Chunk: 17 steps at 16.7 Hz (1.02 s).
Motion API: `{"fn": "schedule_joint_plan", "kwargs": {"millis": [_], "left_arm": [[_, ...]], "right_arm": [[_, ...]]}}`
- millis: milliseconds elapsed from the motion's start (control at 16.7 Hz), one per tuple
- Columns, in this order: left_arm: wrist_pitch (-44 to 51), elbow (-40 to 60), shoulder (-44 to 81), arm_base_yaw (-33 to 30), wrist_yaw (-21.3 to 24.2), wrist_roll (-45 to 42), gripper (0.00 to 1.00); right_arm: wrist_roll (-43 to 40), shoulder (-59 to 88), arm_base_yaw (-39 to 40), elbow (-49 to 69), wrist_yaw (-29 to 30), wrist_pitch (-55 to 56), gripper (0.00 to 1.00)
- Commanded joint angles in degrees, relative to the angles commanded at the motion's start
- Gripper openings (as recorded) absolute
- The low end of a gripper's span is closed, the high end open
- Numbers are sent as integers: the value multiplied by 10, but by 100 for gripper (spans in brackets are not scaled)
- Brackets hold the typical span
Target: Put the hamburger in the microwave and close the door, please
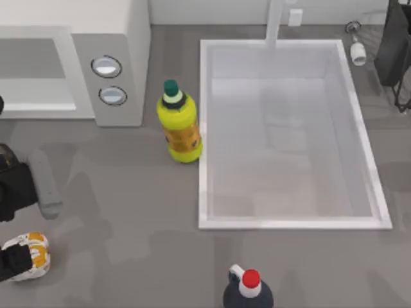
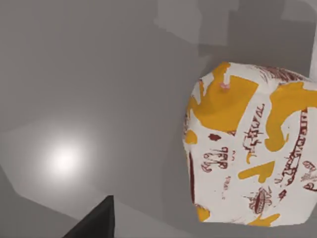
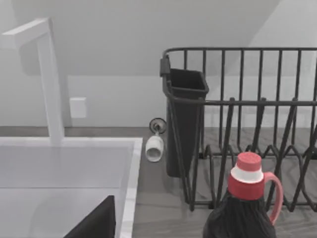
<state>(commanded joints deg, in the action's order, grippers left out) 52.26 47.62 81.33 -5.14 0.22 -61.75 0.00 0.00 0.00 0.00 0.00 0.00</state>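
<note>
**Left arm at the burger, microwave open**

Left fingers (image 1: 8, 263): dark shape against the burger (image 1: 29, 255) at the worktop's (image 1: 128, 218) near-left edge; can't tell if clamped or apart. Burger seems to sit on the worktop, well apart from the microwave (image 1: 122, 38), whose door (image 1: 43, 183) looks swung open. Judgement: get a firm, centred grip w/o crushing, lift clear, carry straight back into the cavity, avoid the door edge.

Count: 1 burger, 1 microwave, 2 dials (image 1: 106, 66), 3 bottles – yellow (image 1: 180, 122), 2 dark (image 1: 247, 292); 1 sink (image 1: 205, 128), 1 rack (image 3: 247, 99)
</note>
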Motion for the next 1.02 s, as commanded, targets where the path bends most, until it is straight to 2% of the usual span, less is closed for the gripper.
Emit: {"fn": "schedule_joint_plan", "kwargs": {"millis": [180, 540, 1020], "left_arm": [[26, 23, 38, -3, 0, -30, 100], [16, 16, 43, -1, 0, -30, 100], [-172, -72, 137, -2, 0, -32, 100]], "right_arm": [[0, 0, 0, 0, 0, 0, 100], [0, 0, 0, 0, 0, 0, 100], [0, 0, 0, 0, 0, 0, 100]]}}
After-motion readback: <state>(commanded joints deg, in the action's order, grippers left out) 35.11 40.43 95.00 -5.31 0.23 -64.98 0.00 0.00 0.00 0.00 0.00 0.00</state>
